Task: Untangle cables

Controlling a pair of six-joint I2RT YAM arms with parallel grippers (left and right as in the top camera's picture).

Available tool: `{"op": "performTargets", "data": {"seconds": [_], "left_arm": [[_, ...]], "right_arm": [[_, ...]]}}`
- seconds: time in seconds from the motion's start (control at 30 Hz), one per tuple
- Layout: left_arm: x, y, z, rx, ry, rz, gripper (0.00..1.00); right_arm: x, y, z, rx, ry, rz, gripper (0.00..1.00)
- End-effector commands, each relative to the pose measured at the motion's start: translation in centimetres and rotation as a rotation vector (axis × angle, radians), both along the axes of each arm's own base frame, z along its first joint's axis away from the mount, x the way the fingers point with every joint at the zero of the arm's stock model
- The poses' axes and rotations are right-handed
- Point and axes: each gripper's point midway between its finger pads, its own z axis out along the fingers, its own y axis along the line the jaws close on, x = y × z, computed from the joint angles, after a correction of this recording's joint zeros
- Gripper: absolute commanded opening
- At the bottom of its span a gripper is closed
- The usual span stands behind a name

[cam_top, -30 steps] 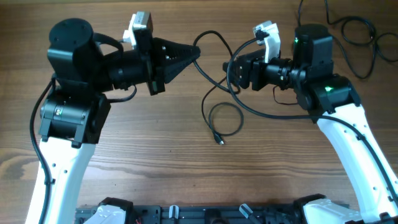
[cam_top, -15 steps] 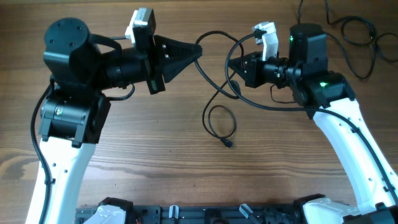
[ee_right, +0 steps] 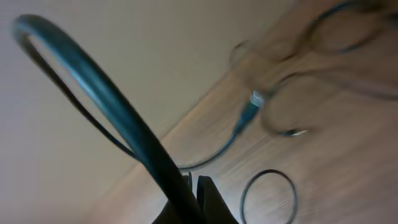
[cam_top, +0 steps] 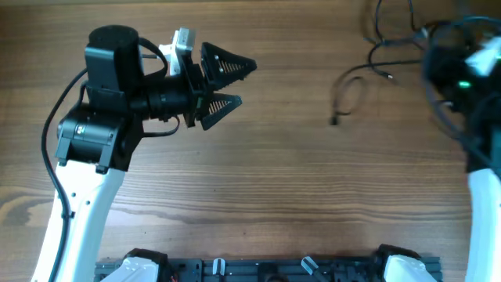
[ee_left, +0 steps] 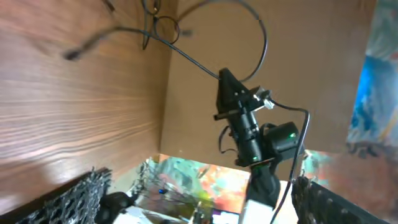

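Overhead, the left arm reaches in from the left side of the bench, and its jaws are spread wide with nothing between them. They point right, over bare wood. The cables lie well apart from them, near the far right corner. One thin strand forms a small loop ending in a plug, and more strands curl just beyond it toward the edge. The right arm is blurred at the right edge of this view, beside those strands.

From the left wrist, the two left fingers show at the bottom corners, far apart. Across the bench the right arm stands raised, and a cable runs from a loose end up to the tip of its jaws, then arcs on above them.

From the right wrist, the right jaws are pressed together and pinch that cable, which sweeps up and left in a big black arc close to the lens. Behind it the other strands and a pale plug lie blurred on the bench.
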Motion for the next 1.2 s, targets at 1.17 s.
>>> {"op": "performTargets", "data": {"seconds": [1.17], "left_arm": [[1.2, -9.0, -18.6, 0.640, -0.264, -0.376, 1.00]], "right_arm": [[-3.3, 5.9, 6.5, 1.132, 0.139, 0.319, 0.04]]}}
